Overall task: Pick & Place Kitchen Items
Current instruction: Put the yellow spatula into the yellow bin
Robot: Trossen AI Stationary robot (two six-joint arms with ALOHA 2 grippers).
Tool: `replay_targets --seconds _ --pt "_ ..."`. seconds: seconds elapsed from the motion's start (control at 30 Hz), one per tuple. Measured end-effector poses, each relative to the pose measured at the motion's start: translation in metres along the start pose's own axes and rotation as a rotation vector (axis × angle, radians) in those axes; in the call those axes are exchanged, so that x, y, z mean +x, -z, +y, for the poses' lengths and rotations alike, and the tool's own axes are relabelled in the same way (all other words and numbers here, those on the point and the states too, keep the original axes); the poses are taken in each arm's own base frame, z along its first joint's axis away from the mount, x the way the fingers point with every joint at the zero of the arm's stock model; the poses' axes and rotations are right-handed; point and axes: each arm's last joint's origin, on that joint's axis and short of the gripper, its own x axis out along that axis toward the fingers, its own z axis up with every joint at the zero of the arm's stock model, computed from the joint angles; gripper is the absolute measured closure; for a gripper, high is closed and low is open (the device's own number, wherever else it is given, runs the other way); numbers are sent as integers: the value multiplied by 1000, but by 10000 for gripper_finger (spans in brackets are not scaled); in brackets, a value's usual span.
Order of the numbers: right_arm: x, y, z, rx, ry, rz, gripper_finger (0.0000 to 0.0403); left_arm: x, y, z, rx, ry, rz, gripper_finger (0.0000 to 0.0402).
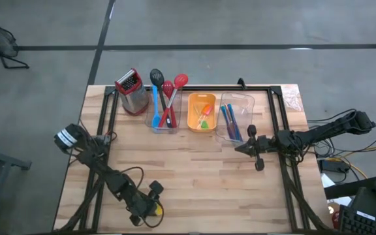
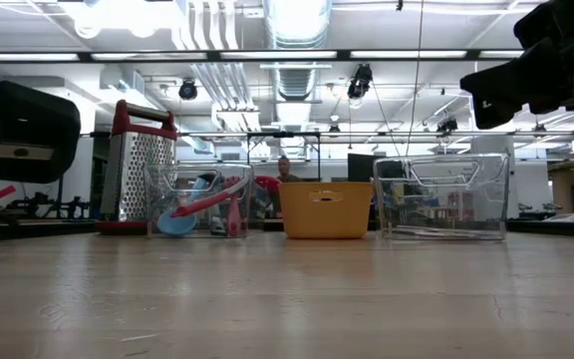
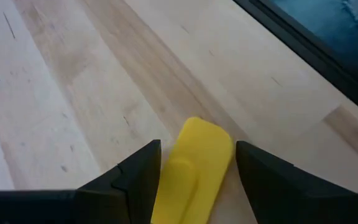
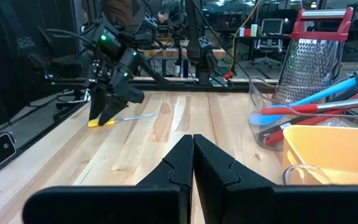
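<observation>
A small utensil with a yellow handle (image 3: 194,177) and a thin pale blade (image 4: 135,116) lies flat on the wooden table near its front edge, left of the middle. My left gripper (image 3: 197,149) slants down over it, open, one finger on each side of the handle; in the high view it shows as my left gripper (image 1: 153,209). Whether either finger touches the handle, I cannot tell. My right gripper (image 1: 239,149) hovers shut and level at the table's right, pointing left, with nothing between its fingers (image 4: 192,146).
Along the far edge stand a metal grater (image 1: 130,91), a clear bin of long red, blue and black spoons (image 1: 164,108), an orange tray (image 1: 202,112) with small coloured pieces, and a clear bin (image 1: 235,117) with blue-handled cutlery. Bare wood lies between them and the grippers.
</observation>
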Motion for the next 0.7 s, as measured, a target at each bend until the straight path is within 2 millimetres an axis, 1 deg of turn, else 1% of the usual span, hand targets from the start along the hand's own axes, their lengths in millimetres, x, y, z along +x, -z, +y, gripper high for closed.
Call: replay_targets --seconds 0.23,0.37,0.53,0.7 --pt "0 0 0 1 0 4 394 0 2 2 18 -43 24 189" --pt "0 0 0 1 -1 4 394 1 4 4 22 -51 43 204" --pt "0 0 0 1 0 4 394 1 5 4 22 -56 50 255" --pt "0 0 0 1 0 4 394 1 6 5 28 -61 54 330"
